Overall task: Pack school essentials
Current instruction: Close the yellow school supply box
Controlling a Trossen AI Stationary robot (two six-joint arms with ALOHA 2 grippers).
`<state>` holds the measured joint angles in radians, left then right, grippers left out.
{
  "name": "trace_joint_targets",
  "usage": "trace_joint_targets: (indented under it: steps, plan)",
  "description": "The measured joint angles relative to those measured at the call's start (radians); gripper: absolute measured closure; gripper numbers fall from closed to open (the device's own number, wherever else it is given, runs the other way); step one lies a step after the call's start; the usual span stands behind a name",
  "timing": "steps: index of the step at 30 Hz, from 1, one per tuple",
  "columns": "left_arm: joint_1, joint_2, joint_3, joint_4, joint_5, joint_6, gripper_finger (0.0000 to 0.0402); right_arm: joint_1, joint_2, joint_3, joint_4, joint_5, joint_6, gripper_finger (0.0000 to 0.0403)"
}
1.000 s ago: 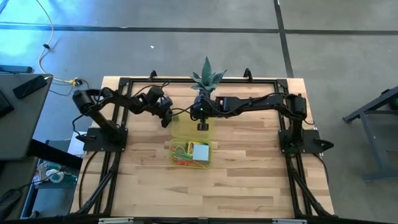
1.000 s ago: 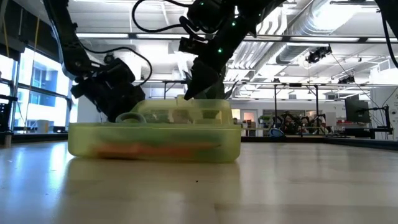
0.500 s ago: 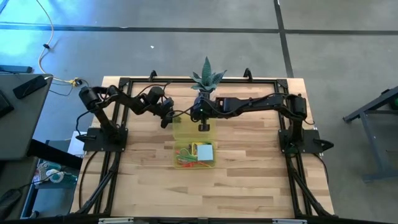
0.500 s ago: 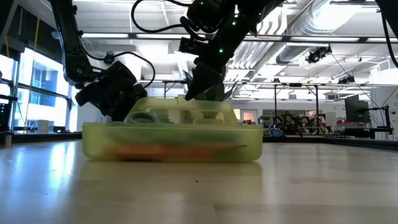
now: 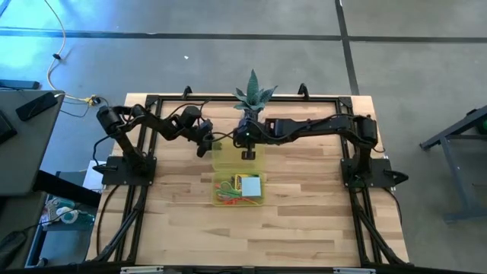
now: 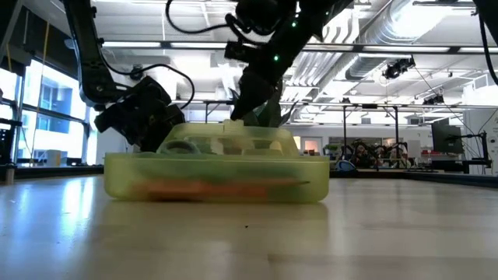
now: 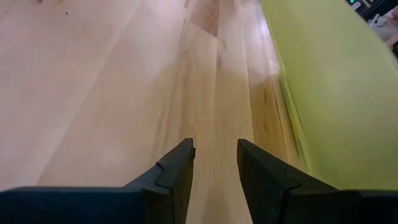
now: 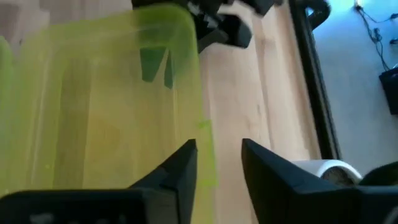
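School essentials point(image 5: 237, 189): orange and red pencils and green-handled scissors with a light-blue notepad point(image 5: 249, 183), lying in the near half of the case, mid-worktop.
Case point(image 5: 228, 158): translucent yellow-green, hinged open; its lid lies flat toward the far side.
Right gripper point(image 5: 248, 154): over the lid's far right part; fingers point(image 8: 180, 169) a little apart at the lid's edge, gripping nothing.
Left gripper point(image 5: 202, 148): just left of the lid, fingers point(image 7: 177, 171) parted over bare wood, empty.
Plant point(image 5: 253, 96): spiky green, far edge.
Worktop point(image 5: 304, 221): pale wood.
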<state>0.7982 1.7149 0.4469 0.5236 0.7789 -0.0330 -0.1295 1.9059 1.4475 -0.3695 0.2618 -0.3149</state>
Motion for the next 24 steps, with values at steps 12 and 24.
trace_joint_targets:
  steps: [12, 24]
  plan:
    - [0.000, 0.000, 0.000, -0.002, -0.004, 0.000, 0.0287, 0.000, -0.173, -0.004, -0.140, -0.007, 0.164, 0.0253]
    - [0.000, 0.000, 0.000, -0.002, -0.005, 0.000, 0.0287, 0.025, -0.222, -0.148, -0.287, -0.007, 0.367, 0.0253]
